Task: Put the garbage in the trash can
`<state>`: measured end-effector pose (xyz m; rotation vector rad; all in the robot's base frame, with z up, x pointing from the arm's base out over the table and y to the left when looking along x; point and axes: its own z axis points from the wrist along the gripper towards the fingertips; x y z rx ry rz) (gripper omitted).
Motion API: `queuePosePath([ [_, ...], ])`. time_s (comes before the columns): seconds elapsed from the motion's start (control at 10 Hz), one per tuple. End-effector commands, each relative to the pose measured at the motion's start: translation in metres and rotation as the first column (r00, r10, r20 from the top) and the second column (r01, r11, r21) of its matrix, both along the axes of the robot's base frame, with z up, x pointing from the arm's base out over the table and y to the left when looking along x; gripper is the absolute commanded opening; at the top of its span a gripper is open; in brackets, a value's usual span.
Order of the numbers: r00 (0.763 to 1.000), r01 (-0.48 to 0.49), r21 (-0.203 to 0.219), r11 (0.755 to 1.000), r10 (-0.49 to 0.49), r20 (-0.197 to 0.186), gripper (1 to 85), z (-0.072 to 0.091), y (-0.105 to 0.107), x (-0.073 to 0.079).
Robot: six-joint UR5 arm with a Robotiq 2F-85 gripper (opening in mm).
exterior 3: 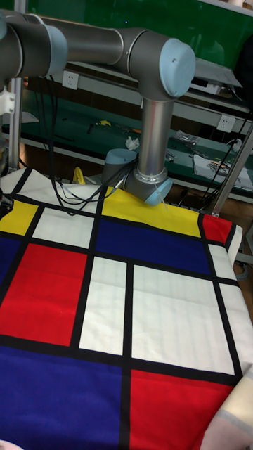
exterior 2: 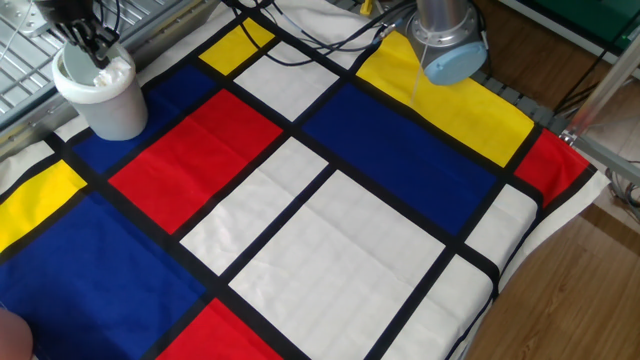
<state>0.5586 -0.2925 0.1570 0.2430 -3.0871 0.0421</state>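
Garbage (exterior 2: 108, 72), a lumpy white wad, sits at the mouth of the trash can (exterior 2: 103, 100), which stands on the bench's patterned cloth (exterior 2: 330, 230) at the far left corner. Directly above it hangs the hand (exterior 2: 88, 40), fingers pointing down toward the wad; whether they pinch it or have released, I cannot tell.
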Motion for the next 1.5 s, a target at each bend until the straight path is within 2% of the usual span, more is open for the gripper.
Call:
queuePosePath([
  [0.0,0.999,0.012,0.01,1.0,-0.012,0.03,1.0,-0.009,-0.001,0.008],
  [0.4,0.998,0.024,0.012,1.0,-0.025,0.066,1.0,-0.031,0.002,0.013],
  [0.6,0.996,0.033,0.011,0.999,-0.034,0.077,1.0,-0.035,0.005,0.014],
  [0.8,0.997,0.035,-0.001,0.999,-0.035,0.07,1.0,-0.029,0.006,0.013],
  [0.9,0.998,0.039,-0.04,0.998,-0.036,0.056,1.0,-0.018,0.004,0.012],
  [1.1,0.999,0.016,-0.076,0.997,-0.013,0.038,1.0,0.001,-0.001,0.012],
  [1.4,0.999,0.014,-0.096,0.995,-0.011,0.03,1.0,0.008,-0.009,0.014],
])
